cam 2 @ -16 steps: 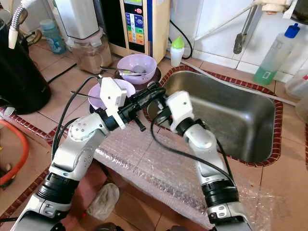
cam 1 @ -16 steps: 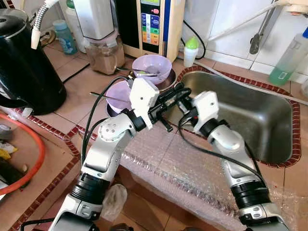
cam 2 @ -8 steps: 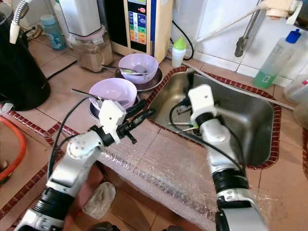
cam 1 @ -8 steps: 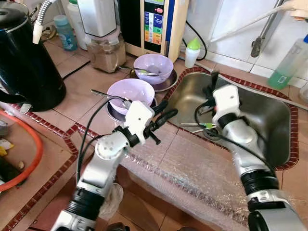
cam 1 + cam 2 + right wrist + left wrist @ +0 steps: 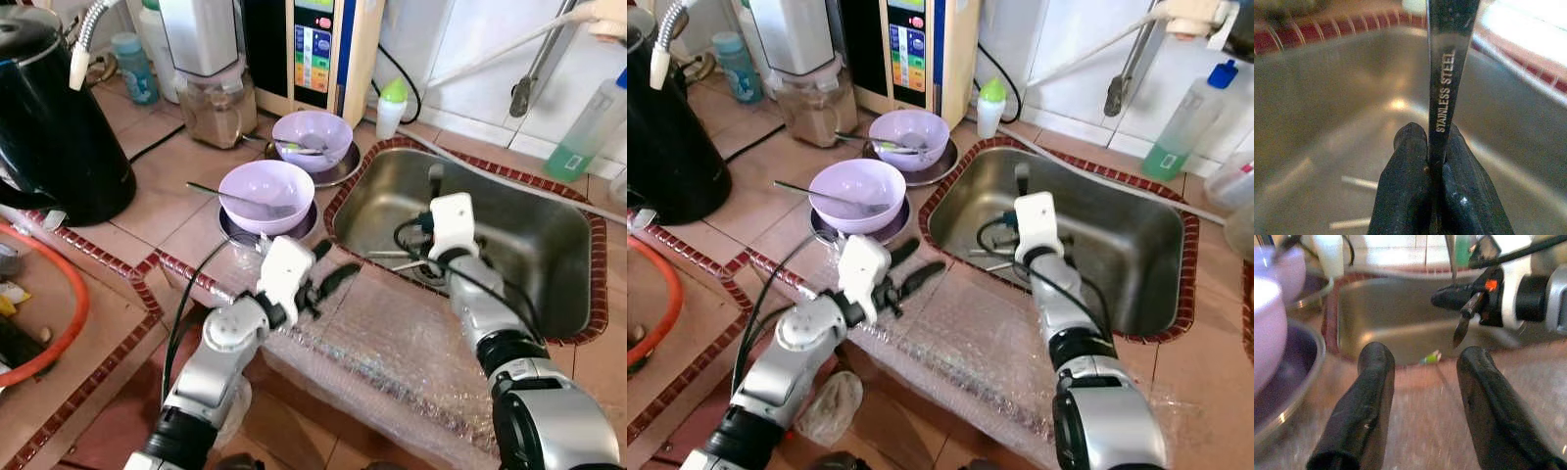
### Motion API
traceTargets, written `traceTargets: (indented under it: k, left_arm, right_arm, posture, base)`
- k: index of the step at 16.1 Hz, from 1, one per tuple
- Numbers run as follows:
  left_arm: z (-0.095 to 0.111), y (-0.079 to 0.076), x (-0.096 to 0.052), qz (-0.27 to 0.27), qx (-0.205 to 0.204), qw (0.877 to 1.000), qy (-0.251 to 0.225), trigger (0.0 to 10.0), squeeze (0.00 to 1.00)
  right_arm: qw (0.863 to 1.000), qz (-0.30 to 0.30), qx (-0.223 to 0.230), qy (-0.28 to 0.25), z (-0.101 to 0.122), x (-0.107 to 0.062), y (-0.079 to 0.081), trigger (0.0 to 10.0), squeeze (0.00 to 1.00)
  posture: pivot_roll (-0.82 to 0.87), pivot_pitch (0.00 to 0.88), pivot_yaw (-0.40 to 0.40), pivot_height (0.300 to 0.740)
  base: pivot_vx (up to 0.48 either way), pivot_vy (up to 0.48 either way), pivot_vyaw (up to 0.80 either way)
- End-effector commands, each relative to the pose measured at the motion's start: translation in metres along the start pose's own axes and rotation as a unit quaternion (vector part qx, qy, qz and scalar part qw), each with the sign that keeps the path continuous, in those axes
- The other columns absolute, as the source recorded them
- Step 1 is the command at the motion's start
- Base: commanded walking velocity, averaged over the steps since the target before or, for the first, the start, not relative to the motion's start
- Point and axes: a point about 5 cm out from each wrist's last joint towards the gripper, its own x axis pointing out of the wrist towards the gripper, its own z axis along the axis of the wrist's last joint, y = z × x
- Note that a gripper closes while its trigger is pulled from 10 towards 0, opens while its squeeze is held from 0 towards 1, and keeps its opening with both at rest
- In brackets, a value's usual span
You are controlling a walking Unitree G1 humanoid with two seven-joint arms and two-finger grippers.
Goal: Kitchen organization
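Observation:
My right gripper (image 5: 1432, 136) is shut on the handle of a stainless steel utensil (image 5: 434, 178), which stands upright over the left part of the steel sink (image 5: 529, 245). A few more utensils (image 5: 392, 257) lie on the sink floor, one with a green end. My left gripper (image 5: 338, 259) hangs open and empty above the bubble wrap (image 5: 392, 333) on the counter's front edge, just left of the sink. A purple bowl (image 5: 266, 191) holding a spoon sits on a metal plate beside it. A second purple bowl (image 5: 312, 135) with utensils is behind.
A black kettle (image 5: 49, 117) stands at the left, with a blender jar of brown powder (image 5: 211, 103) and a water machine (image 5: 313, 44) at the back. A green-capped bottle (image 5: 390, 103), a tap (image 5: 524, 88) and a green soap bottle (image 5: 588, 122) border the sink.
My right gripper has swung away from the left one and out over the sink, carrying the utensil. My left arm has drawn back and dropped toward the counter's front edge.

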Motion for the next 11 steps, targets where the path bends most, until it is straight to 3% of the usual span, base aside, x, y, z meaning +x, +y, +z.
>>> traceTargets:
  k: [1,2,3,4,7,8,11]
  left_arm:
    - [-0.001,0.001,0.002,-0.004,0.008,1.000,0.017,10.0,1.00]
    - [0.000,0.003,0.002,-0.009,0.017,0.999,0.026,10.0,1.00]
    - [0.003,0.010,0.004,-0.003,0.019,0.999,0.032,10.0,1.00]
    - [0.006,0.012,0.005,-0.008,0.018,0.999,0.029,10.0,1.00]
    - [0.015,0.023,0.011,-0.007,0.028,0.999,0.022,10.0,1.00]
    - [0.017,0.023,0.012,-0.013,0.043,0.999,0.022,10.0,1.00]
    - [0.020,0.028,0.017,-0.014,0.061,0.998,0.029,10.0,1.00]
  right_arm:
    - [1.000,0.008,-0.020,0.004,0.004,0.003,0.002,0.0,0.00]
    - [0.999,0.009,-0.031,0.017,0.000,0.004,0.004,5.3,0.00]
    - [0.999,0.011,-0.029,0.023,-0.002,0.004,0.006,8.8,0.00]
    - [0.999,0.010,-0.029,0.027,-0.004,0.004,0.008,10.0,0.00]
    - [0.999,-0.005,-0.008,0.045,-0.015,0.000,0.013,10.0,0.00]
    - [0.999,-0.006,0.000,0.046,-0.017,-0.001,0.013,10.0,1.00]
    - [0.998,-0.021,0.003,0.054,-0.024,-0.004,0.009,10.0,1.00]
  posture:
    - [-0.03,0.000,-0.008,0.740]
    - [-0.03,0.000,-0.004,0.740]
    - [-0.02,0.000,0.003,0.740]
    - [-0.03,0.000,0.012,0.740]
    - [-0.03,0.000,0.041,0.740]
    - [-0.04,0.000,0.047,0.740]
    - [-0.05,0.000,0.055,0.740]
  base:
    - [0.000,0.000,0.00]
    - [0.000,0.000,0.00]
    - [0.000,0.000,0.00]
    - [0.000,0.000,0.00]
    - [0.000,0.000,0.00]
    - [0.000,0.000,0.00]
    - [0.000,0.000,0.00]
